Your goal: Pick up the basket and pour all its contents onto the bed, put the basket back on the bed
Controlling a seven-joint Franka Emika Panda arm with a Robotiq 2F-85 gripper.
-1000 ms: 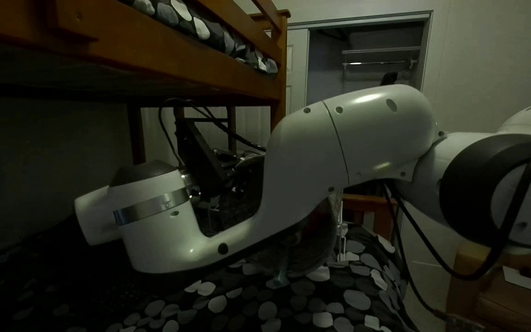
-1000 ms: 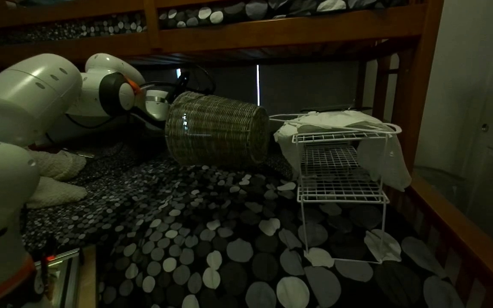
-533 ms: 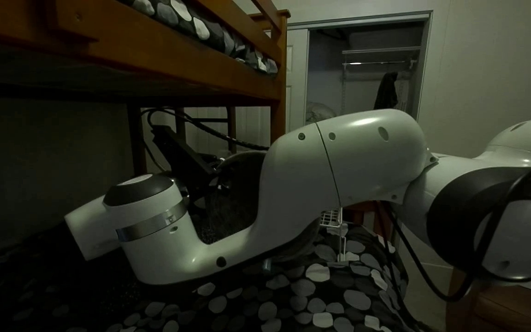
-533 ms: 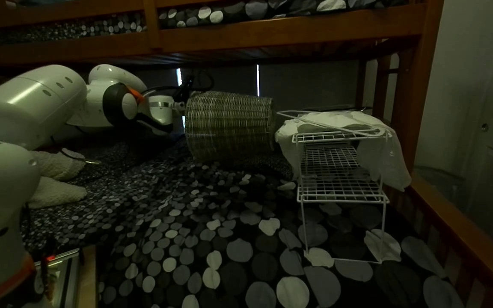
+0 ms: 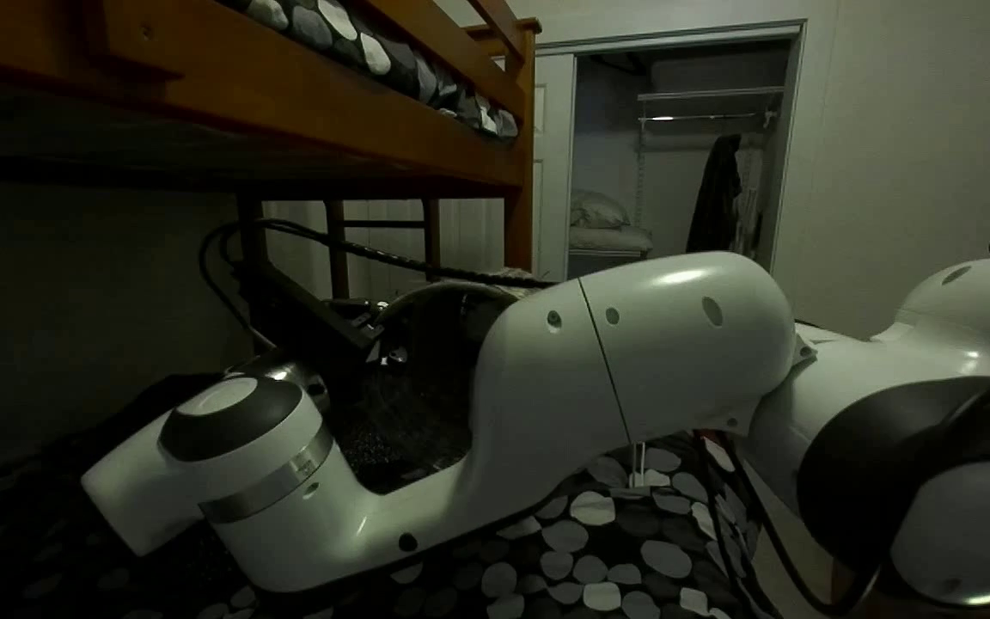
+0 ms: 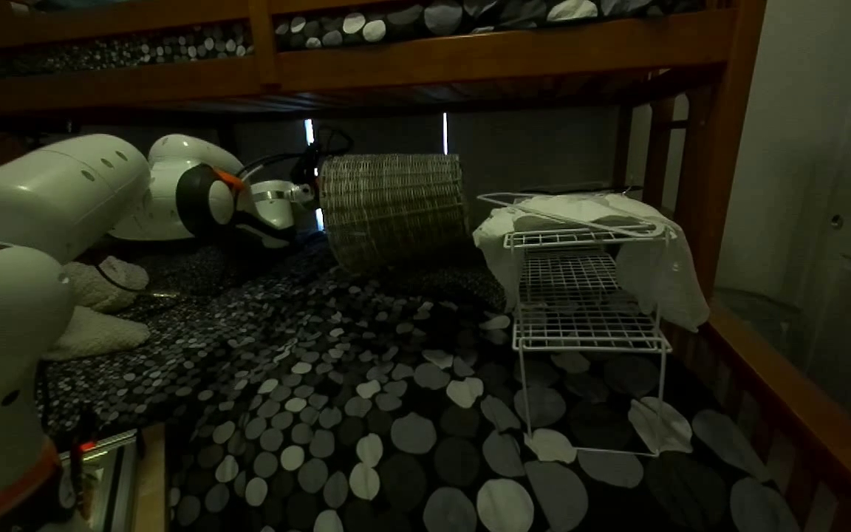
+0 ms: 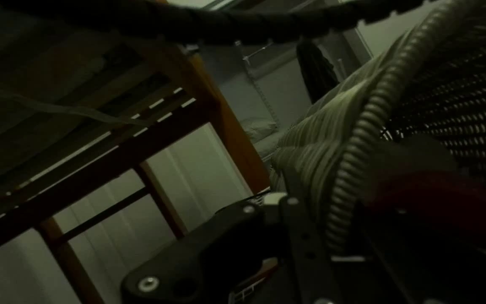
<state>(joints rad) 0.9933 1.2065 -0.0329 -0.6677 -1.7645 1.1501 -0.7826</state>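
Round, pale grey-beige wicker basket (image 6: 396,210) held sideways over the black-grey-white patterned bed (image 6: 366,443), rim pinched between the fingers of the black gripper (image 7: 327,198). White wire rack (image 6: 592,346), draped with white cloths (image 6: 669,277), stands near its base; wooden upper bunk (image 6: 499,59) overhead. White arm (image 5: 675,344) partly hides the basket in an exterior view.

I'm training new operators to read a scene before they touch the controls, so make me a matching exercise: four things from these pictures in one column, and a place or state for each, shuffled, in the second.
Things
1. basket
2. wire rack
3. gripper
4. dark garment

Places and states
A. closed on a braided rim
B. hanging in the closet
C. tipped onto its side
D. standing on the bed, white cloth draped over it

Pairs: 1-C; 2-D; 3-A; 4-B
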